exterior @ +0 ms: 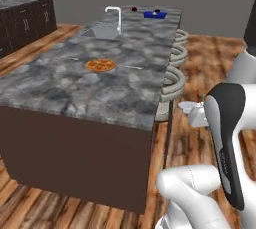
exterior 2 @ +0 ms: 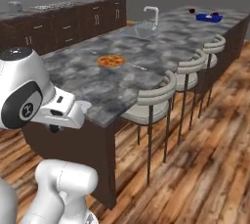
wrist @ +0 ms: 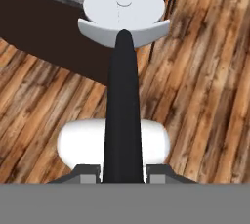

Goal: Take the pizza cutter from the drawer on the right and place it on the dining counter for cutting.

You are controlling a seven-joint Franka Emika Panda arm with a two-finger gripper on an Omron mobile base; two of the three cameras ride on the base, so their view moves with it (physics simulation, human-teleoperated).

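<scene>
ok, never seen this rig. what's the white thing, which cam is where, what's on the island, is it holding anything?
The white thing is a robot arm on a driving base in a rendered kitchen. Two cameras ride on the base, behind the arm to its left and right. The third sits on the hand and looks along the gripper. There the gripper is shut on the pizza cutter: dark handle between the fingers, pale round wheel at the far end, above the wooden floor beside the dining counter. On that dark marbled top lie a pizza, a thin silver utensil, a sink with a white faucet, and a blue item at the far end. Stools line one side.
</scene>
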